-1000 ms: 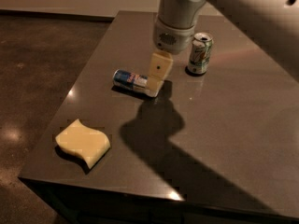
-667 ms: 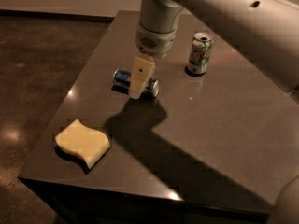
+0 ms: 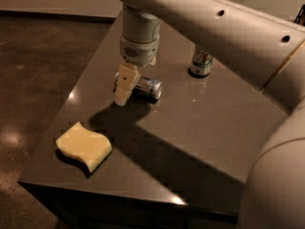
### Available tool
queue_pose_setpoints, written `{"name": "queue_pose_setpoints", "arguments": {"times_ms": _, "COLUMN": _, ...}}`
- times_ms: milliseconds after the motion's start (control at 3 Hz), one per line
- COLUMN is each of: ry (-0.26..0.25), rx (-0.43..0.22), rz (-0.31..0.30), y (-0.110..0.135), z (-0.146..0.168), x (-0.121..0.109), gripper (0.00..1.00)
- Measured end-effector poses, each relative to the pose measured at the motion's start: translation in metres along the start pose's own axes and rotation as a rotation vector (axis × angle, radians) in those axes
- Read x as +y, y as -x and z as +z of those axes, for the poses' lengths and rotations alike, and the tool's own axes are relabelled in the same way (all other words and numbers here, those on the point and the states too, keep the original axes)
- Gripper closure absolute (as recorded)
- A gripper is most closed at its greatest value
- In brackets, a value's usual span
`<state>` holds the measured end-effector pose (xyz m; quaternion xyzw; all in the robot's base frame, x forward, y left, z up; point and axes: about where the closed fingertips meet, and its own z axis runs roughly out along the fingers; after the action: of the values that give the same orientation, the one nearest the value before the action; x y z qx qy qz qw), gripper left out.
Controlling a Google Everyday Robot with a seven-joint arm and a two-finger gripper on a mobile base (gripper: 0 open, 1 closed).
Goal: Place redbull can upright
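Note:
The redbull can (image 3: 146, 86) lies on its side on the dark grey table (image 3: 200, 128), its silver top pointing right. My gripper (image 3: 125, 86) hangs straight down from the white arm over the can's left end. One cream finger (image 3: 124, 85) shows in front of the can and hides its left part. The other finger is hidden behind it.
A white-and-green soda can (image 3: 201, 61) stands upright at the back, partly hidden by the arm. A yellow wavy sponge (image 3: 84, 145) lies near the front left corner. The table's left and front edges drop to a dark floor.
The gripper has moved left along the lying can, from its right end to its left end, and the arm now fills more of the view. The can has not moved.

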<state>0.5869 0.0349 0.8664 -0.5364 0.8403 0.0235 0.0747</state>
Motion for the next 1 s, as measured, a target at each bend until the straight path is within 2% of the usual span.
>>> {"name": "queue_pose_setpoints", "arguments": {"times_ms": 667, "ry": 0.019, "rx": 0.011, "rz": -0.001, "y": 0.028, "z": 0.027, "x": 0.001, "gripper": 0.00}}
{"name": "queue_pose_setpoints", "arguments": {"times_ms": 1000, "ry": 0.020, "rx": 0.007, "rz": 0.000, "y": 0.037, "z": 0.030, "x": 0.000, "gripper": 0.18}}
